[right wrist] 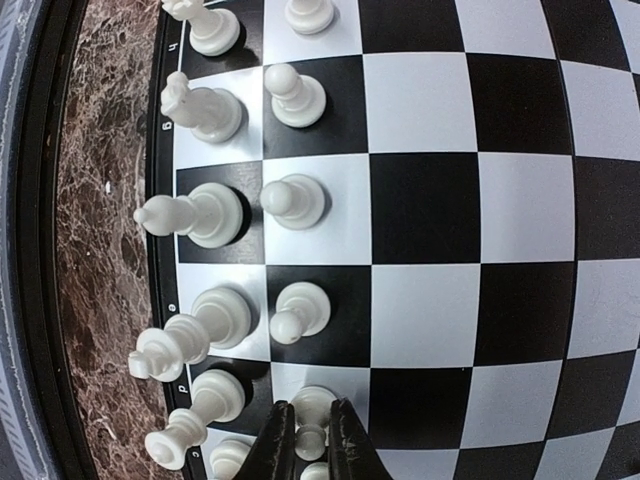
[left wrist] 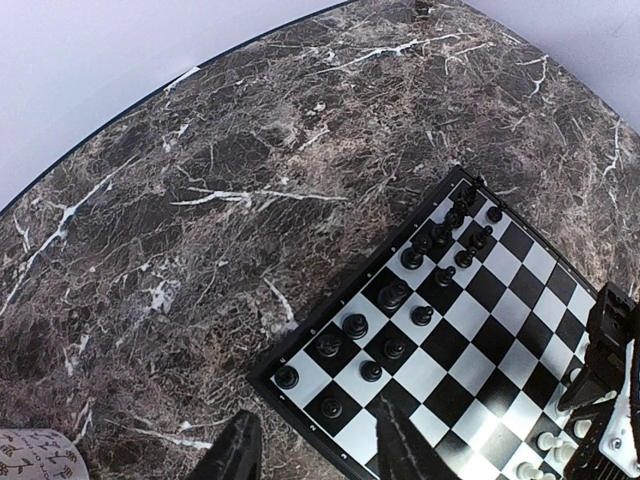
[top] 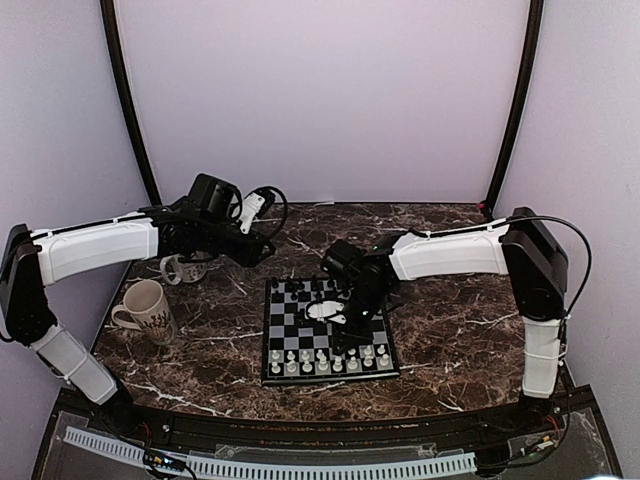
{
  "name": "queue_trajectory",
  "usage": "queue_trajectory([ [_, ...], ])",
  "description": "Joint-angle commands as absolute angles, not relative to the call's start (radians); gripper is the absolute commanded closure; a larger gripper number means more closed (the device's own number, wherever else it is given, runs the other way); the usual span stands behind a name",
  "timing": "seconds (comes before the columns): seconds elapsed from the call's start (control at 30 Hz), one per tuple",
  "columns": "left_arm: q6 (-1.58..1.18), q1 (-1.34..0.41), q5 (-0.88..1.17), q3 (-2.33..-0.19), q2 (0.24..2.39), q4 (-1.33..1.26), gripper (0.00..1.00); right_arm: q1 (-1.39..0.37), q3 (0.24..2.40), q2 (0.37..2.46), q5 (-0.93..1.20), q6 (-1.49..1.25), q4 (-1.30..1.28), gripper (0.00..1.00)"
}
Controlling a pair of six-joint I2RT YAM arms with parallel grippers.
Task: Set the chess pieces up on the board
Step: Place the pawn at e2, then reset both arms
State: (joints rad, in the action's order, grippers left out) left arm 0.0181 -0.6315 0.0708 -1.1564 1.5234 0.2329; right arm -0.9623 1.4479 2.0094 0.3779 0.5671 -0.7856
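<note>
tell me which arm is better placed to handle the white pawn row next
Right. The right gripper sits low over the board on its white side, fingers closed around a white pawn. The left gripper hangs open and empty by the corner where the black pieces stand.

Black-and-white checked board (top: 285, 325), white pawn (right wrist: 312, 405), brown-veined table (top: 450, 340)

Left arm (top: 100, 250): comes in from the left, forearm near level, wrist held high and tilted down. Left gripper (left wrist: 318, 410): fingers (left wrist: 238, 455) apart, nothing between them.

Right arm (top: 450, 252): elbow high on the right, forearm runs leftward, wrist pitched steeply down. Right gripper (right wrist: 312, 412): fingers (right wrist: 272, 450) nearly together, pinching a white pawn (right wrist: 314, 398).
</note>
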Motion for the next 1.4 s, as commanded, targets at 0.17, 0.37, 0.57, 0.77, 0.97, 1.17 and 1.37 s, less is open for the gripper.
queue_trajectory([
  [0.17, 0.026, -0.634, 0.08, -1.158, 1.526, 0.227, 0.59, -0.973, 1.424, 1.976, 0.368, 0.563, -0.767, 0.81],
  [0.37, 0.026, -0.634, 0.08, -1.158, 1.528, 0.228, 0.59, -0.973, 1.429, 1.972, 0.378, 0.559, -0.768, 0.79],
  [0.57, 0.029, -0.634, 0.071, -1.154, 1.525, 0.222, 0.59, -0.963, 1.455, 1.945, 0.377, 0.568, -0.803, 0.77],
  [0.77, 0.036, -0.634, 0.086, -1.153, 1.488, 0.215, 0.56, -0.896, 1.462, 1.836, 0.362, 0.582, -0.84, 0.73],
  [0.97, 0.035, -0.634, 0.08, -1.175, 1.438, 0.239, 0.47, -0.765, 1.42, 1.668, 0.369, 0.566, -0.853, 0.71],
  [1.17, 0.032, -0.634, -0.002, -1.169, 1.379, 0.254, 0.4, -0.57, 1.269, 1.391, 0.271, 0.474, -0.672, 0.68],
  [1.37, 0.043, -0.632, -0.176, -1.168, 1.304, 0.269, 0.23, -0.427, 1.082, 1.141, 0.017, 0.326, -0.364, 0.27],
])
